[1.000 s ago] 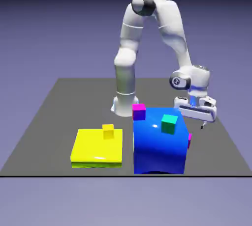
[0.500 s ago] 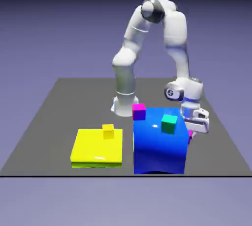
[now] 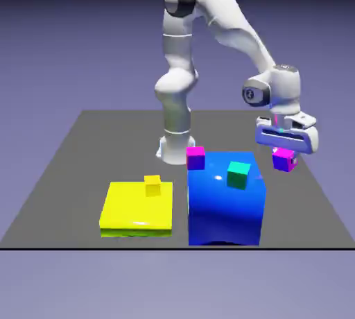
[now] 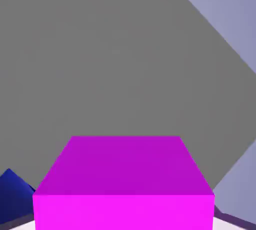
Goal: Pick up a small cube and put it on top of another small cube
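Up it's coming: the small magenta cube with purple shaded faces is now hanging above the dark grey surface, lifted from beside the big glossy blue block. The white two-finger gripper is closing firmly on it, fingers gripping opposite sides. To the exterior view's left, a matching magenta cube is sitting on the blue block, near the small teal-green cube. Farther left, a small yellow cube is resting on a flat, bright yellow block.

Magenta cube now up in the fingers.
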Action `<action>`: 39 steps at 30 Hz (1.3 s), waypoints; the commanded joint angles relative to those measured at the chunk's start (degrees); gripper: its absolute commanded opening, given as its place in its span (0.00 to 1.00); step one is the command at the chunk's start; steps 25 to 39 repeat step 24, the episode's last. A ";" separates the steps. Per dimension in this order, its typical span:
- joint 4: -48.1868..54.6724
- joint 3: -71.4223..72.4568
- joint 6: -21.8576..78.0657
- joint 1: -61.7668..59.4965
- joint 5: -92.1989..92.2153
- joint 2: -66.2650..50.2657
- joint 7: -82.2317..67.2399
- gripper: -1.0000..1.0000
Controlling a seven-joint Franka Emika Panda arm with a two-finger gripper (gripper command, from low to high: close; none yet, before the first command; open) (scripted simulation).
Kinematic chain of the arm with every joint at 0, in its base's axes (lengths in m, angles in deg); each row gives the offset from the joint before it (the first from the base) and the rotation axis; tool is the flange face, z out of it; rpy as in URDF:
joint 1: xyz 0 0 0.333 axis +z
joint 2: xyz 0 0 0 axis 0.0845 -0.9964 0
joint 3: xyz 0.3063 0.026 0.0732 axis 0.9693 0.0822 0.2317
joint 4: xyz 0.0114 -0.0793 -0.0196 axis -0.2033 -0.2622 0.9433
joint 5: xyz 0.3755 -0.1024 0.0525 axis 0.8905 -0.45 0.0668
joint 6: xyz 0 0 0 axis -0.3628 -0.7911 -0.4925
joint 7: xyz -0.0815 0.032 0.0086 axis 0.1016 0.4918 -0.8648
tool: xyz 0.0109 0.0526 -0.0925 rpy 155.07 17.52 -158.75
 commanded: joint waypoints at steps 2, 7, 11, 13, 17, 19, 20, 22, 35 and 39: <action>0.31 0.81 4.70 -3.53 -2.14 3.06 1.39 0.00; 0.82 2.53 16.78 -13.92 -7.95 10.74 4.71 0.00; 1.24 3.90 26.45 -22.22 -12.61 16.88 7.37 0.00; 1.45 4.60 31.29 -26.38 -14.93 19.96 8.71 0.00; -1.22 2.69 30.07 -26.90 -17.82 19.41 8.33 0.00; -4.21 1.69 25.09 -27.35 -18.61 17.49 8.69 0.00; -5.71 1.20 22.60 -27.58 -19.01 16.52 8.87 0.00; -6.44 0.96 21.38 -27.69 -19.20 16.05 8.95 1.00; -4.95 1.45 23.86 -27.46 -18.81 17.01 8.78 1.00; -4.95 1.45 23.86 -27.46 -18.81 17.01 8.78 1.00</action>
